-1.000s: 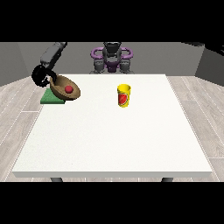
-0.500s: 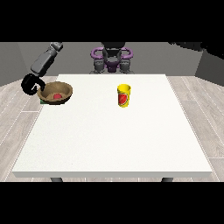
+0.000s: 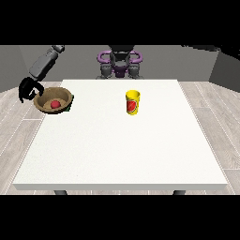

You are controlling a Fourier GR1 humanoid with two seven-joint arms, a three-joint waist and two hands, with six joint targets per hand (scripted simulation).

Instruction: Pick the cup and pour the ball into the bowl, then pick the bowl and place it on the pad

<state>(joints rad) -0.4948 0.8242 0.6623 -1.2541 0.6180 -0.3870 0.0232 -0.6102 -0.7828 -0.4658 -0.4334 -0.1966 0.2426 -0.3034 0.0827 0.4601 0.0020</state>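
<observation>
On the smooth white table [image 3: 117, 150], amid grey plank flooring, a round brown bowl [image 3: 54, 100] cradles a red ball [image 3: 55, 104]; curled fingers of the hand at the view's left [image 3: 27, 89] hook its rim, beside an upright yellow cup [image 3: 132, 103].

My arm at view's left reaches out & down past the surface [image 3: 117, 140] edge. Hand at the view's left [image 3: 26, 89] hangs w/ fingers curled. Torso upright behind; other hand partly seen at the top right edge.
</observation>
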